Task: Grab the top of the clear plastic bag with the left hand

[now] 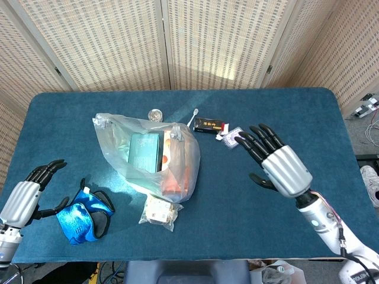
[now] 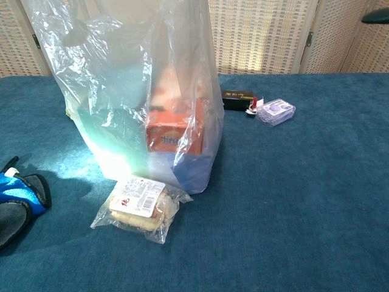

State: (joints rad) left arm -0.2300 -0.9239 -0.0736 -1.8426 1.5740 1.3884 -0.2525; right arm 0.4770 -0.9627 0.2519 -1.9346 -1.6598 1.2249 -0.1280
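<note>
The clear plastic bag (image 1: 151, 155) stands upright on the blue table (image 1: 266, 112), holding a teal box and an orange box. In the chest view the bag (image 2: 130, 91) fills the upper left, its top running out of frame. My left hand (image 1: 26, 196) hovers open at the table's left edge, well left of the bag, fingers spread. My right hand (image 1: 275, 163) is open with fingers spread, raised over the table to the right of the bag. Only a dark fingertip (image 2: 375, 16) of it shows at the chest view's top right corner.
A blue and black pouch (image 1: 84, 214) lies near my left hand. A small wrapped packet (image 1: 159, 212) sits in front of the bag. Behind the bag are a small round tin (image 1: 156, 114), a black box (image 1: 210, 125) and a purple case (image 1: 235, 136).
</note>
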